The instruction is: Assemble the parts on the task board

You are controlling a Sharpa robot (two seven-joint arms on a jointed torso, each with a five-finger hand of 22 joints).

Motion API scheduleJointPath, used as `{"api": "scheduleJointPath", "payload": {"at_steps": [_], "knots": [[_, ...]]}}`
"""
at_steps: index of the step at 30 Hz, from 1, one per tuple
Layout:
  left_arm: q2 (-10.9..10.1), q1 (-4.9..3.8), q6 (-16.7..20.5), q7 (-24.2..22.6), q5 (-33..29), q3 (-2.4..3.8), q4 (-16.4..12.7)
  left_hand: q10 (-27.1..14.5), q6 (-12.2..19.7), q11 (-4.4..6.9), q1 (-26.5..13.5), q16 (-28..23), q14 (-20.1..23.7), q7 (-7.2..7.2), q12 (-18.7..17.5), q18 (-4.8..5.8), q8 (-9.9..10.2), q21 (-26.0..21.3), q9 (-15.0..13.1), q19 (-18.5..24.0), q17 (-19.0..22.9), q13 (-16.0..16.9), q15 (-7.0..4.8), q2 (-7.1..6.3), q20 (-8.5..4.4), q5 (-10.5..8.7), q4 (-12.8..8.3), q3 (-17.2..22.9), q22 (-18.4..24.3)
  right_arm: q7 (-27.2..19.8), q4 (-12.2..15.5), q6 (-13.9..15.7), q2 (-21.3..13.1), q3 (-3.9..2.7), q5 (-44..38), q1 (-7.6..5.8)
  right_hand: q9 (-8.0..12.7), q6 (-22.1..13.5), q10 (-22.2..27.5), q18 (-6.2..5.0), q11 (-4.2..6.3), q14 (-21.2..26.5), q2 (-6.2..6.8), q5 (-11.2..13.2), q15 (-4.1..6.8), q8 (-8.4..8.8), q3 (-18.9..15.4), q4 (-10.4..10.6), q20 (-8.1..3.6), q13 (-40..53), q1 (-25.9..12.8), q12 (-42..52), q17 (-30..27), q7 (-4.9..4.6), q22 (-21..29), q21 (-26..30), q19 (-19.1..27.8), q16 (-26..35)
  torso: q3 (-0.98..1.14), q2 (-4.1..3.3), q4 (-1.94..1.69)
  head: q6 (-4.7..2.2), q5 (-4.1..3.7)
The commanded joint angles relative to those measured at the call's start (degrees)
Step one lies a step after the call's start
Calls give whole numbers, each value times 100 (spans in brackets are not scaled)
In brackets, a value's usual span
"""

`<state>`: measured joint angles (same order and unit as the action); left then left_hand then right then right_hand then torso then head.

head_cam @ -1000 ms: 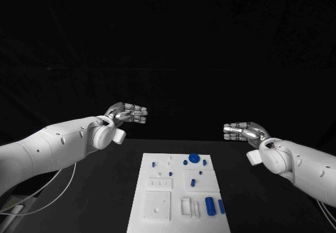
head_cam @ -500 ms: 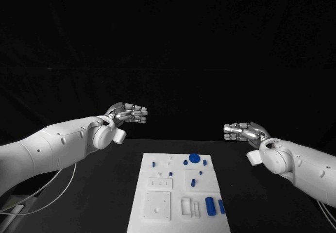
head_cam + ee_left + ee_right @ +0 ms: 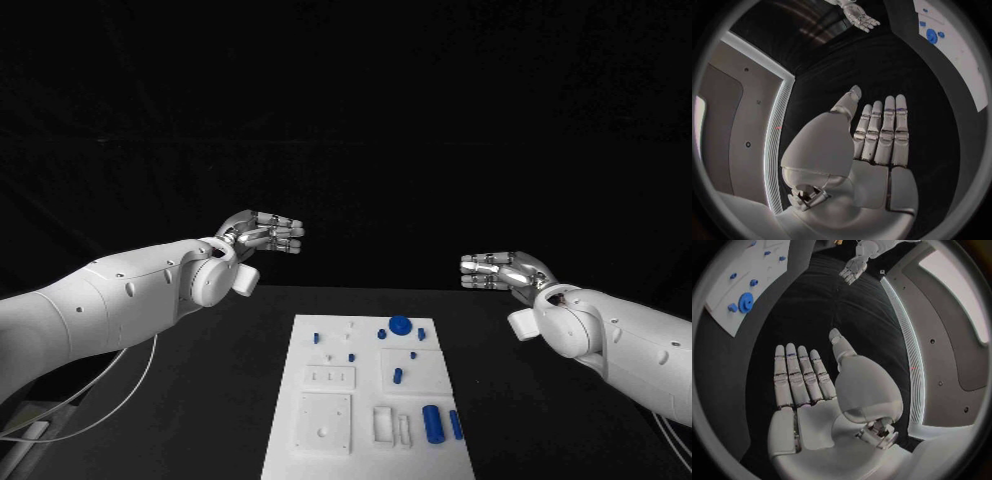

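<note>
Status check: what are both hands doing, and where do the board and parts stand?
Left hand open, raised, empty. Right hand open, raised, empty. Board untouched, blue parts lying on it. Nothing in the way.

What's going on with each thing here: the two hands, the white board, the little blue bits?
left hand: raised above the table, fingers straight, holding nothing.
right hand: raised, fingers straight, holding nothing.
task board: lying flat on the black table, untouched.
blue gear: on the board's far end.
blue cylinder: lying on the board's near end.

Head camera looks down on the task board [image 3: 368,400] — both wrist cameras, behind open palms, share it.
</note>
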<state>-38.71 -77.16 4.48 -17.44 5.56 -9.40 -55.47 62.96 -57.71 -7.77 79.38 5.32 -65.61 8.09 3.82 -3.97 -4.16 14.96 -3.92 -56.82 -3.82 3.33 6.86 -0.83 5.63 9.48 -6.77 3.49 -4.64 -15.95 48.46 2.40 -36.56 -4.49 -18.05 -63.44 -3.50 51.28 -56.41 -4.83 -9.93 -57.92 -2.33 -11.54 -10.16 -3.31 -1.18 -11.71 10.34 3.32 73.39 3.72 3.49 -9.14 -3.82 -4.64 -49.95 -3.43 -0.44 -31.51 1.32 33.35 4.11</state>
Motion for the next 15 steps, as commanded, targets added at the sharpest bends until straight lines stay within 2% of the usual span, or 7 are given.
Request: {"api": "scheduleJointPath", "payload": {"at_steps": [1, 15], "knots": [[10, -3, -40, -77, -29, 4, -2, -40, 13, 10, -7, -23, -14, 24, -18, -55, 25, 32, 3, 2, 6, 5, -9, 54, 18, -22, -33, -10, 8, -66, -1, -29, 5, -6, 18, 4, 3, 23, -4, -74, -17, 13, -74, -12, 8, -9, -13, -27, -2, 0, 3, -27, -4, -13, -1, 17, 7, -2, 1, 0, 1, -4, 2], [14, -3, -39, -78, -29, 4, 0, -40, 13, 10, -7, -23, -14, 24, -18, -55, 25, 32, 3, 2, 6, 5, -9, 54, 18, -22, -33, -10, 8, -64, -1, -23, 2, -6, 20, 10, 3, 23, -4, -74, -17, 13, -74, -12, 8, -9, -13, -27, -2, 0, 3, -27, -4, -13, -1, 17, 7, -2, 1, -1, -1, 5, -1]]}}
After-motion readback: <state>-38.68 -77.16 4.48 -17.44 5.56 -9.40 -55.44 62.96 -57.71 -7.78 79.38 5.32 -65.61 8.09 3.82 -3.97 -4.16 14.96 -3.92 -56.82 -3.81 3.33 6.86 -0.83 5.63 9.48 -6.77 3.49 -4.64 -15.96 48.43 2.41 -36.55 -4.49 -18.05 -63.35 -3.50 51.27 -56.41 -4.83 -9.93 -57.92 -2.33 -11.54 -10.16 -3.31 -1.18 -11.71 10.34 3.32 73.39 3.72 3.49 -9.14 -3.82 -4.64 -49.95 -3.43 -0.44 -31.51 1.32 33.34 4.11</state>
